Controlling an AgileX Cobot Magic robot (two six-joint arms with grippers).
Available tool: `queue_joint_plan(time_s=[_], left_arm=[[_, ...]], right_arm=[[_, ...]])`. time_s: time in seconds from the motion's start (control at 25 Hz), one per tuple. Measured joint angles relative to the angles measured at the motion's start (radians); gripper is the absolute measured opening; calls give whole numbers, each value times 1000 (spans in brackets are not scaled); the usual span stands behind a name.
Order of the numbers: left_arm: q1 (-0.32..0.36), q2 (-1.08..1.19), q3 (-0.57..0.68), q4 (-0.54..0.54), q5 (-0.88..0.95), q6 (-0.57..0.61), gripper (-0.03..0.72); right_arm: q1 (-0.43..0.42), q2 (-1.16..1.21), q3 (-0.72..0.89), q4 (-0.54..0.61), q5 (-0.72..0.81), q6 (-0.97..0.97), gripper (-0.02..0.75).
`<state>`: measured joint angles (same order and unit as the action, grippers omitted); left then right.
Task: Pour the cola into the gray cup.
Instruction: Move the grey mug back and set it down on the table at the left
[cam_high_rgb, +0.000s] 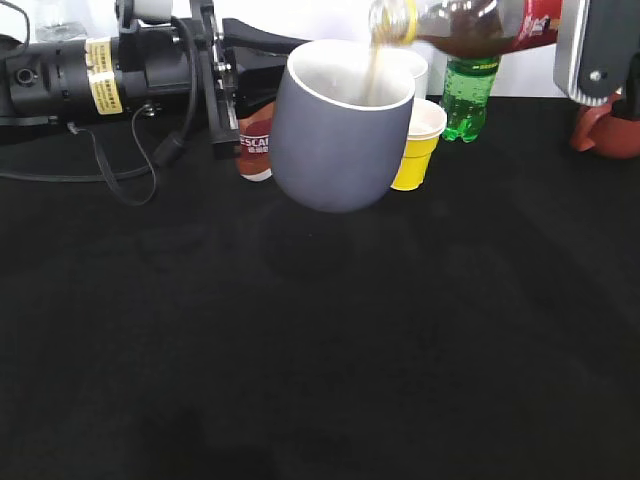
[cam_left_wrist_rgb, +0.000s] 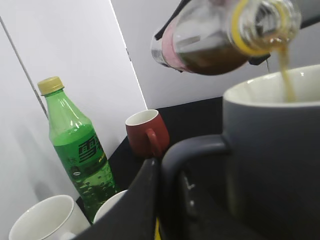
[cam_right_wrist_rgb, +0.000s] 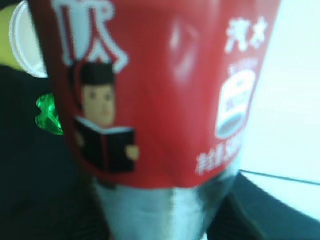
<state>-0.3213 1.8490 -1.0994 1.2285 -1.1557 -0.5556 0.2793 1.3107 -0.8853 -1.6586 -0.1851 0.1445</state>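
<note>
Pouring: cola (cam_high_rgb: 470, 28) tipped, stream entering gray cup (cam_high_rgb: 340, 130); left gripper (cam_left_wrist_rgb: 155, 200) fingers clamped on handle; right fingers clamped on bottle.

Matt blue-gray rounded mug (cam_high_rgb: 335, 140): smooth, glossy white inside. Clear glossy plastic cola bottle (cam_high_rgb: 470, 25), top right: shiny red label. Far green translucent plastic soda bottle (cam_left_wrist_rgb: 77, 150): glossy. Black table cover (cam_high_rgb: 320, 350): matt, cloth-like.
</note>
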Motion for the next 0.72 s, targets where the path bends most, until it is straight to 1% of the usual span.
queue_joint_plan(time_s=[0.08,0.12,0.16,0.2,0.24,0.32,0.36,0.4,0.44,0.48,0.64,0.72], left_arm=[[0,0,0,-2,0,0,52],[0,0,0,-5,0,0,52],[0,0,0,-6,0,0,52],[0,0,0,-7,0,0,52],[0,0,0,-8,0,0,52],[11,0,0,-11,-1,-2,52],[27,0,0,-14,-2,-24,52],[51,0,0,-18,-3,-53,52],[76,0,0,-23,-3,-74,52],[101,0,0,-25,-3,-91,52],[196,0,0,-32,-3,-110,52],[248,-24,0,-33,52,-148,52]], right_arm=[[0,0,0,44,13,0,360],[0,0,0,83,12,0,356],[0,0,0,145,10,0,356],[0,0,0,243,0,6,356],[0,0,0,394,-23,37,356],[0,0,0,832,-46,188,356],[0,0,0,982,-58,274,356],[0,0,0,1082,-78,350,356],[0,0,0,1143,-98,426,356],[0,0,1,1174,-103,471,356],[0,0,62,1192,-126,533,356],[0,0,67,1193,-137,552,356]])
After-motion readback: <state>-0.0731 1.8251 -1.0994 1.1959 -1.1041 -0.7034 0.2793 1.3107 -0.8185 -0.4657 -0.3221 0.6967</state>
